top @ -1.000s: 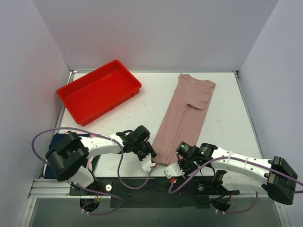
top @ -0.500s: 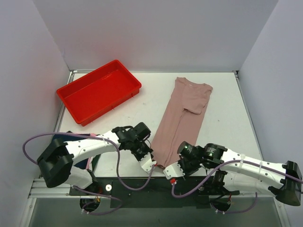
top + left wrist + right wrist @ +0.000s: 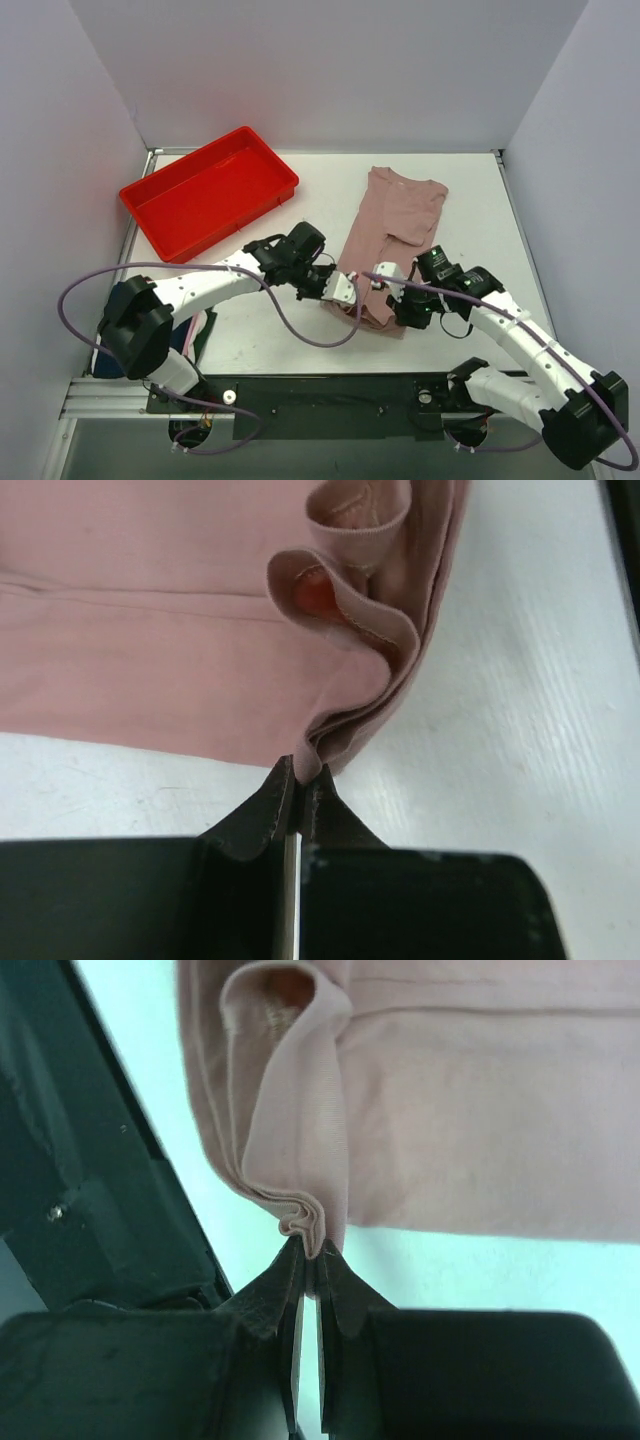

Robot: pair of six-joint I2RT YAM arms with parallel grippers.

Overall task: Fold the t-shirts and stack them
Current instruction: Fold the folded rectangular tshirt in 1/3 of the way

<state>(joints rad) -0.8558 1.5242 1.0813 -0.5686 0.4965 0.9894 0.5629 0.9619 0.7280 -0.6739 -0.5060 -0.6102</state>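
Pincers are both busy: the left gripper [image 3: 298,780] is clamped tight on one bunched hem corner of the dusty-pink short-sleeved cloth t-shirt [image 3: 402,212]. Just beside it, the right gripper [image 3: 312,1255] is pinched shut on the other corner, and the shirt lies lengthwise on the white table [image 3: 470,200], right of centre, its lower end raised. To fold it well, I'd carry both corners level toward the collar, hem taut, and land edge on edge; the shallow red plastic tray [image 3: 210,195] at far left holds nothing.

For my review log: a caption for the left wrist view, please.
Left claw shut on the bunched hem of the pink t-shirt, white table beneath.
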